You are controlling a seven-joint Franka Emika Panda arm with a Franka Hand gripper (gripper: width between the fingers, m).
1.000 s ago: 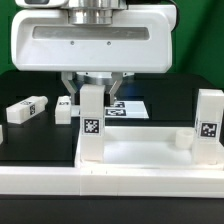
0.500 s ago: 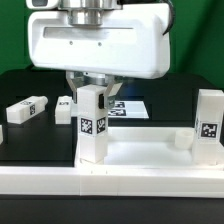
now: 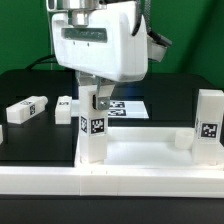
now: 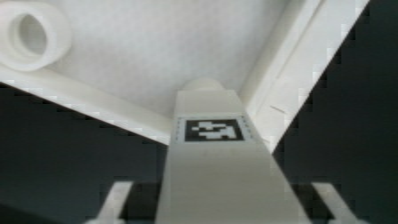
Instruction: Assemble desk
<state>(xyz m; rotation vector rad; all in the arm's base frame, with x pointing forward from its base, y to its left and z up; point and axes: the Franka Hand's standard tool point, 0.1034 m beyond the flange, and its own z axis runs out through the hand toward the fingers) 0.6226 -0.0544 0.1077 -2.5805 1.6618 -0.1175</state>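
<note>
The white tray-like tabletop [image 3: 150, 150] lies behind the front rail. One white tagged leg [image 3: 92, 125] stands upright in its corner at the exterior view's left. A second leg [image 3: 209, 120] stands at the right corner. Two more legs [image 3: 27, 109] [image 3: 64, 106] lie on the black table at the left. My gripper [image 3: 90, 92] hangs over the top of the left leg. In the wrist view the leg [image 4: 217, 150] runs between my fingers [image 4: 121, 200]. The gripper [image 4: 221, 192] is closed on the leg. A round corner socket [image 4: 36, 40] shows in the tabletop.
The marker board [image 3: 128, 107] lies flat behind the upright leg. A long white rail [image 3: 110, 185] runs along the front. The table top is black, with a green wall behind.
The hand has turned about its vertical axis above the left leg and now shows a narrower side. The leg's tagged faces have turned as well.
</note>
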